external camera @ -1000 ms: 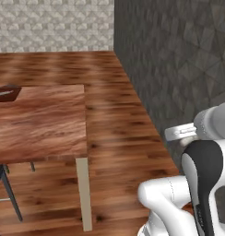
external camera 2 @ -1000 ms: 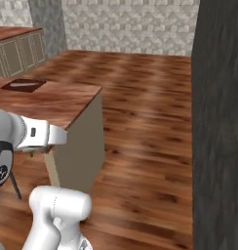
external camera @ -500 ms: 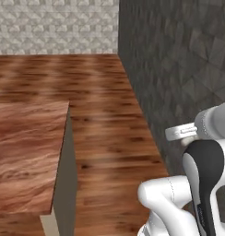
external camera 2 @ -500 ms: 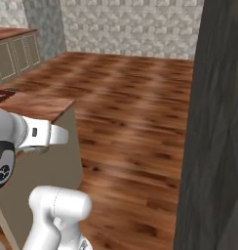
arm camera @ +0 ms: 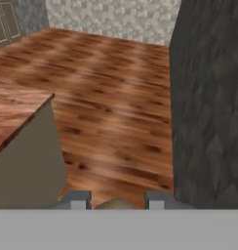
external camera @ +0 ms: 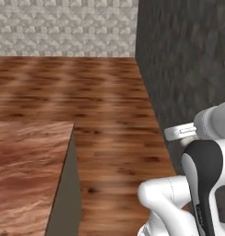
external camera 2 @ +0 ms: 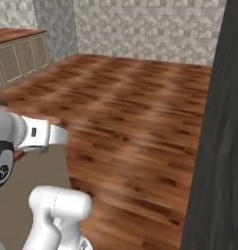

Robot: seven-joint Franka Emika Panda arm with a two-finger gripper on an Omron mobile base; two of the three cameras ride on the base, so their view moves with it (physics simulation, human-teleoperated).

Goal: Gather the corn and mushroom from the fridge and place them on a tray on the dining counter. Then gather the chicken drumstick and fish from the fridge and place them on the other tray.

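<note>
**Floor:** brown wood-plank floor (external camera: 105, 101), an open lane running from the near foreground to the far wall, with nothing standing on it.

**Left edge of lane:** brown wood-topped counter with a plain grey side panel (external camera: 26, 170). Its far-right corner juts toward the lane, and its top edge shows at the left of the hand view (arm camera: 18, 114).

**Right edge of lane:** tall dark grey textured slab (external camera: 188, 69), upright and running from near to far. It is close on the right in the hand view (arm camera: 208, 97) and fills the right margin of the right base view (external camera 2: 223, 122).

**Far boundary:** pale stone-tiled wall (external camera: 63, 27).

**Far left:** beige panelled cabinets with a wood top (external camera 2: 18, 58), well apart from the lane.

**End effector** (arm camera: 113, 202): jaws set narrow, dark fingertips (arm camera: 77, 200) at the bottom of the hand view.

**Task's thing:** small rounded tan item (arm camera: 113, 204), clamped between the tips and mostly hidden. Which food it is cannot be told.
</note>
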